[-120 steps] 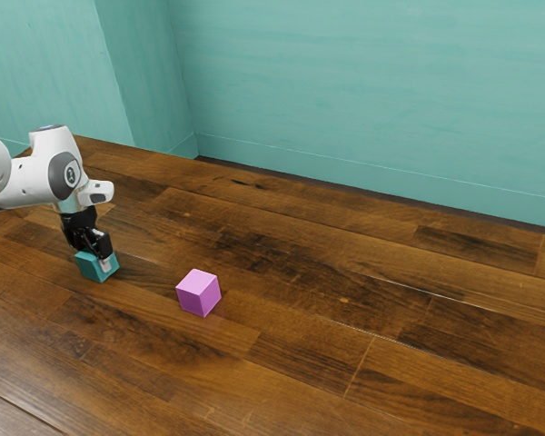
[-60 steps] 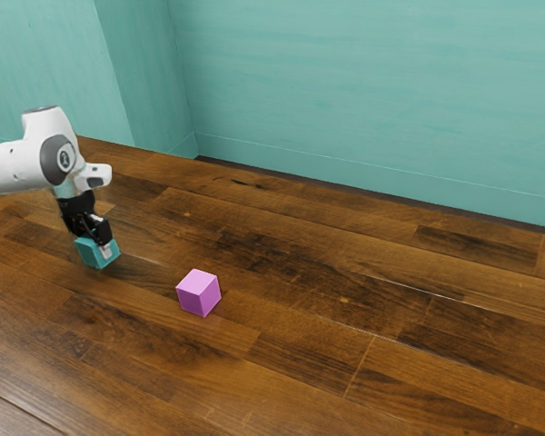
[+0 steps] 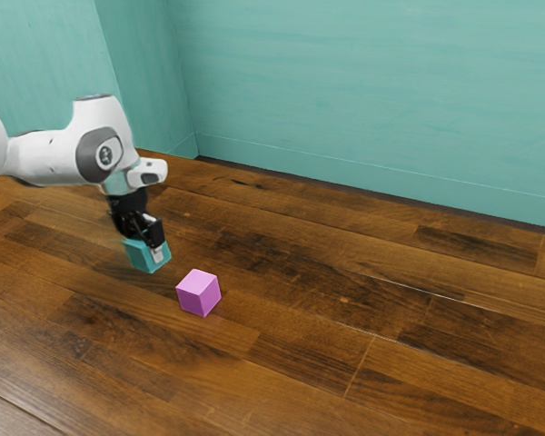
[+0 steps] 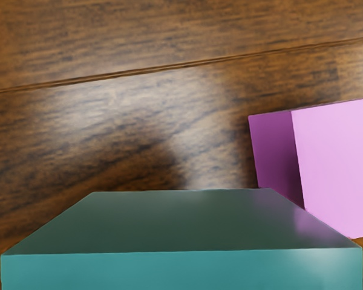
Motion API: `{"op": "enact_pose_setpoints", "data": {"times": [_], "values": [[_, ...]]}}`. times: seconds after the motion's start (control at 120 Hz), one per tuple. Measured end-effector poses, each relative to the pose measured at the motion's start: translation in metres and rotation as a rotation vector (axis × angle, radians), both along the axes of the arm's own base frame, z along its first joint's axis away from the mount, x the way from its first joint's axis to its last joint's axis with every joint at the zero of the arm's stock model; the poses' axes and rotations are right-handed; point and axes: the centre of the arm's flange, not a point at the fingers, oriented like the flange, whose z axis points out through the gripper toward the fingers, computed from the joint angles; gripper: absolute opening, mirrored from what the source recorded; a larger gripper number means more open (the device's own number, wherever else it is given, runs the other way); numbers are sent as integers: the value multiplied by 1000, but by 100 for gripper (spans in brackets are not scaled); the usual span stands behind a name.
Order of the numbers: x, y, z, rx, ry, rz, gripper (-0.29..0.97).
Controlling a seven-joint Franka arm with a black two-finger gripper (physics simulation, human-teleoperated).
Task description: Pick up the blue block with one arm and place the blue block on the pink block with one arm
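White arm (image 3: 45, 156) is seen entering from the exterior view's left, forearm held roughly level. Grey-capped wrist joint (image 3: 100, 153) is bent down, so the hand is pointed at the surface below. Black gripper (image 3: 145, 243) is hung under the wrist, tilted slightly toward the exterior view's right. Its fingers are clamped from two sides on the blue block (image 3: 146, 257), which is held in the air.

surface: dark wooden plank floor (image 3: 391, 318) | lying on it: one pink block (image 3: 198, 292), flat on a face
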Motion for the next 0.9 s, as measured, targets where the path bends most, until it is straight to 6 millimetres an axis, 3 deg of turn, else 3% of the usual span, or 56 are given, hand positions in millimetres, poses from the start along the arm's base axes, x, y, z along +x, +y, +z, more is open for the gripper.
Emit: {"op": "enact_pose_setpoints", "data": {"times": [0.167, 0.458, 0.9], "values": [[20, -22, -10, 0, 7, 44, 40], [43, -40, -22, 9, 18, 116, 40], [49, -62, -27, 83, 22, 96, 40]]}}
